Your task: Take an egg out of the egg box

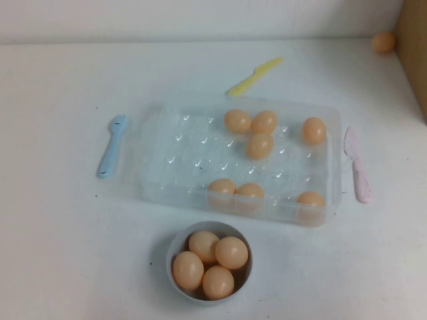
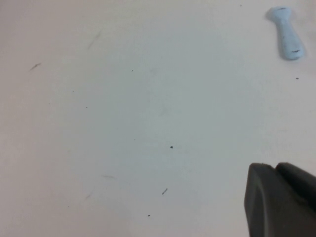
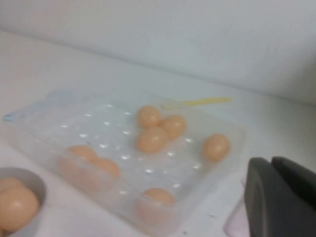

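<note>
The clear plastic egg box (image 1: 167, 180) lies mid-table and holds several peach-orange eggs: a cluster at the back (image 1: 259, 145), one at the right back (image 1: 313, 130) and others along the front wall (image 1: 249, 192). The box (image 3: 59, 133) and its eggs (image 3: 152, 139) also show in the right wrist view. Neither gripper shows in the high view. My left gripper (image 2: 276, 168) is shut and empty over bare table, off to the left of the box. My right gripper (image 3: 271, 163) is shut and empty, in front of the box, apart from it.
A grey-white bowl (image 1: 175, 248) with several eggs (image 1: 231, 252) stands in front of the box. A blue spatula (image 1: 111, 145) lies left of the box, a pink one (image 1: 357, 165) right, a yellow knife (image 1: 253, 76) behind. A loose egg (image 1: 383, 42) sits by a brown board at far right.
</note>
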Robot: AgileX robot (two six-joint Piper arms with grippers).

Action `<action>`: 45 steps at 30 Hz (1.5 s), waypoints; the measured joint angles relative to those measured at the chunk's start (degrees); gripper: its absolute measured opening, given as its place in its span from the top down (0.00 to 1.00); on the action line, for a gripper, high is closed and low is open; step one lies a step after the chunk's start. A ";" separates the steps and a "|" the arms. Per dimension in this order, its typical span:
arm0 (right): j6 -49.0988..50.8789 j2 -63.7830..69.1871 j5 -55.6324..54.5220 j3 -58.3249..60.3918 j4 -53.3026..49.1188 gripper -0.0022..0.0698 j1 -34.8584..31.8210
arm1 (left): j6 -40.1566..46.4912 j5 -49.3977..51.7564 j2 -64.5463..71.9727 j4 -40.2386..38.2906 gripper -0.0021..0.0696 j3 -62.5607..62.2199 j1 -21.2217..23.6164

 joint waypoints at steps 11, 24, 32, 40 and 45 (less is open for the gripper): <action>0.00 -21.76 13.30 10.08 1.16 0.99 -24.43 | 0.00 0.00 0.00 0.00 0.98 0.00 0.00; 0.00 -24.11 20.14 10.76 1.48 0.99 -30.26 | 0.00 0.00 0.00 0.00 0.98 0.00 0.00; 13.48 -24.11 20.37 14.01 -6.76 0.99 -30.26 | 0.00 0.00 0.00 0.00 0.98 0.00 0.00; 17.23 -24.24 21.51 14.23 -10.77 0.99 -30.26 | 0.00 0.00 0.00 0.00 0.98 0.00 0.00; 17.44 -24.24 21.51 14.23 -10.99 0.99 -30.26 | 0.00 0.00 0.00 0.00 0.98 0.00 0.00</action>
